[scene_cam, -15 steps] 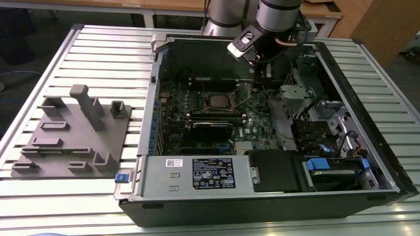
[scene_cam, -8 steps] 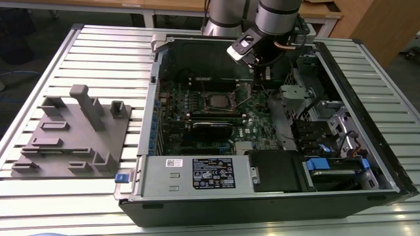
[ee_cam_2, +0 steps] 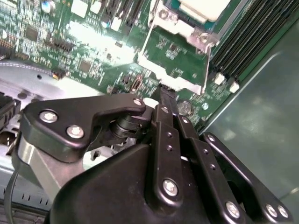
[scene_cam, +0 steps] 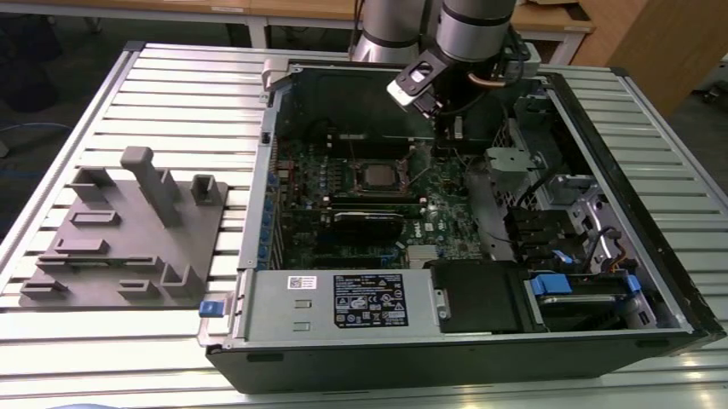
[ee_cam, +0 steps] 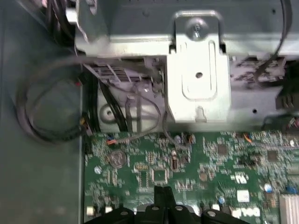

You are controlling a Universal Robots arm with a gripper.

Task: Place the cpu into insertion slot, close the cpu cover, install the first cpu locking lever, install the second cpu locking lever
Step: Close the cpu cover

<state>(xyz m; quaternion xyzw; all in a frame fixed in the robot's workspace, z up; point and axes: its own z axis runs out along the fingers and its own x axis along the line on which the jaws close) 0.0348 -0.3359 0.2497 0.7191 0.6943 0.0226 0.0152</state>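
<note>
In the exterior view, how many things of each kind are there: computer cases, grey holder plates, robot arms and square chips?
Computer case: 1
Grey holder plate: 1
Robot arm: 1
Square chip: 1
Total: 4

An open computer case [scene_cam: 654,256] lay on the desk [scene_cam: 170,77], with a fixture block [scene_cam: 119,234] at the exterior view's left of it. Inside, the insertion slot [scene_cam: 376,175] sat on the motherboard [scene_cam: 313,183]. The hand [scene_cam: 438,149] hung just to the exterior view's right of the slot, and a power supply [scene_cam: 336,302] lay along the near edge.
</note>
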